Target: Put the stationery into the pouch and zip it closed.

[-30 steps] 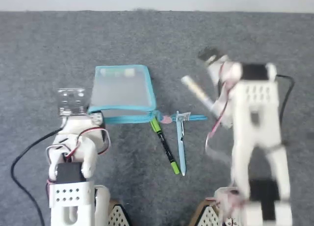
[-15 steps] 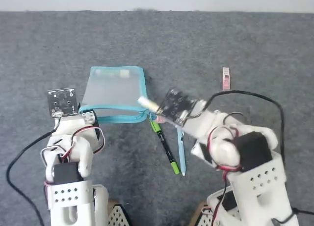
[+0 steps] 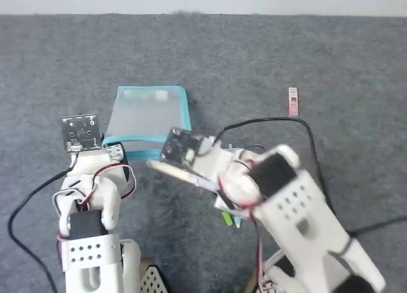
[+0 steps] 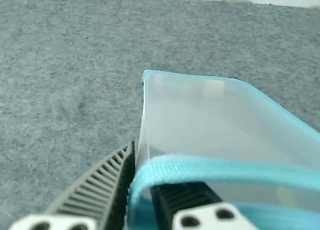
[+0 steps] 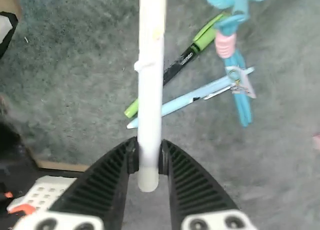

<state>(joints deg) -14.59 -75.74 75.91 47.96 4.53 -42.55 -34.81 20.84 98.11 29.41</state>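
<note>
A clear pouch [image 3: 149,114] with a teal zip edge lies on the grey mat with its near edge held up. My left gripper [image 3: 118,152] is shut on its near left corner; in the left wrist view the left gripper [image 4: 142,182] pinches the teal edge of the pouch [image 4: 210,125]. My right gripper [image 3: 202,177] is shut on a white pen [image 3: 168,168] that points left, just in front of the pouch's near edge. In the right wrist view the right gripper [image 5: 148,152] holds the white pen [image 5: 151,65] above a green pen [image 5: 192,53] and a blue pen [image 5: 190,98].
The pouch's pink zip pull [image 5: 225,45] and a teal strap [image 5: 242,108] lie by the pens. Tips of the green pen [image 3: 226,218] and the blue pen [image 3: 236,222] poke out under the right arm. A small pink item [image 3: 292,101] lies far right.
My right arm swung from the back right across to the left and toward me, carrying the white pen to the pouch's near edge. The pouch shifted slightly left; the left gripper kept its hold.
</note>
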